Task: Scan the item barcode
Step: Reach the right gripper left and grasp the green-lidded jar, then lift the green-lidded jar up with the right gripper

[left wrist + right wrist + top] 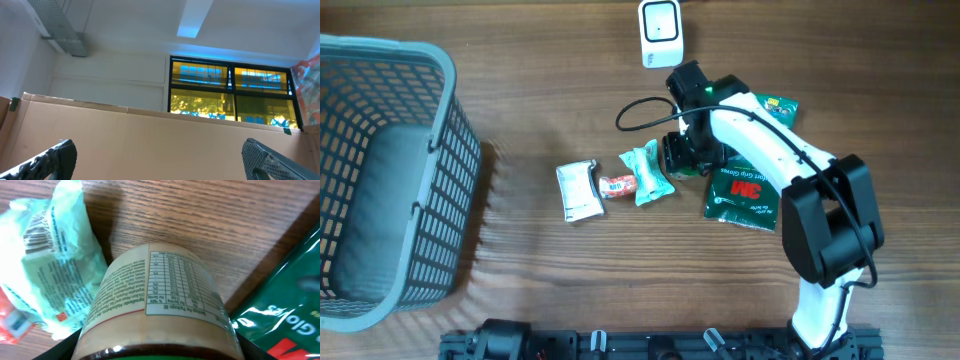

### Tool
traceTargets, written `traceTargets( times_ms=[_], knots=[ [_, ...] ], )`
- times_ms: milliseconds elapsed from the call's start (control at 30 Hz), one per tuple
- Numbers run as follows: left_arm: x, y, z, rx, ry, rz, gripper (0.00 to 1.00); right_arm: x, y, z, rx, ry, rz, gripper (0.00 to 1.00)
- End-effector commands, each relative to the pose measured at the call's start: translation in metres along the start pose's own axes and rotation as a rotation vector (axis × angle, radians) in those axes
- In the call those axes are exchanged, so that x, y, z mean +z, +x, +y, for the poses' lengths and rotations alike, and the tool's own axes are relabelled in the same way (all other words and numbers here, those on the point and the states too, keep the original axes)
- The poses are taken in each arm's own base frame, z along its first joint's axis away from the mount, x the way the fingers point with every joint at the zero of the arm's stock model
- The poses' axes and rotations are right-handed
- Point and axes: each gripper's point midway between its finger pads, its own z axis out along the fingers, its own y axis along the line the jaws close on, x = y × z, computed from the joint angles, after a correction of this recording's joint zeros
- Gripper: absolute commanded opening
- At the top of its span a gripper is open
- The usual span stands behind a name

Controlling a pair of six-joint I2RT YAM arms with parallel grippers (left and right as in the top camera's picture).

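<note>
Far left, a grey basket (380,170) sits on the worktop (550,270). The left tool (159,155) points up at the ceiling, jaws wide apart, holding nothing. Mid-worktop lie a white packet (578,190), a small red wrapper (617,185) and a pale green packet (647,175). Just beside that, the right tool (678,157) is opening around a labelled jar (160,295), which lies on its side next to a green glove pack (742,195). The white scanner (661,32) stands beyond.

The jar (155,305) lies on the table (200,215) between the snack packet (45,265) and the glove pack (280,315).
</note>
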Motion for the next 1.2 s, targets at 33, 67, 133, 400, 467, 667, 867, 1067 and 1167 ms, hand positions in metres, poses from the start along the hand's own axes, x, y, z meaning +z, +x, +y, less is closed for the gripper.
traceTargets(
  times_ms=[33,67,133,400,467,667,867,1067,1167],
  knots=[
    [0.0,0.002,-0.001,0.008,0.003,0.005,1.0,-0.003,-0.003,-0.005,-0.067,0.063,-0.011,0.8],
    [-0.002,0.001,-0.001,0.008,0.003,0.003,1.0,-0.003,-0.001,-0.006,-0.04,0.065,-0.006,0.94],
    [-0.011,-0.002,-0.001,0.004,0.005,-0.015,1.0,-0.003,0.004,-0.007,0.043,0.071,0.011,0.99],
    [-0.05,0.008,0.002,0.005,0.005,-0.128,1.0,-0.003,0.009,-0.007,0.524,0.074,0.018,0.99],
    [-0.048,0.013,0.003,0.006,-0.004,-0.119,1.0,-0.002,0.005,-0.006,0.536,0.065,0.003,0.99],
    [-0.048,0.014,0.004,0.005,-0.004,-0.121,1.0,0.013,-0.006,-0.009,0.531,0.065,-0.051,0.99],
    [-0.048,0.015,0.004,0.005,-0.004,-0.12,1.0,0.043,0.005,-0.009,0.595,0.074,0.036,0.98],
    [-0.048,0.016,0.004,0.006,-0.004,-0.113,1.0,0.066,0.014,-0.013,0.632,0.103,0.093,0.71],
    [-0.048,0.016,0.004,0.006,-0.004,-0.112,1.0,0.064,0.019,-0.012,0.625,0.101,0.121,0.65]
  ],
)
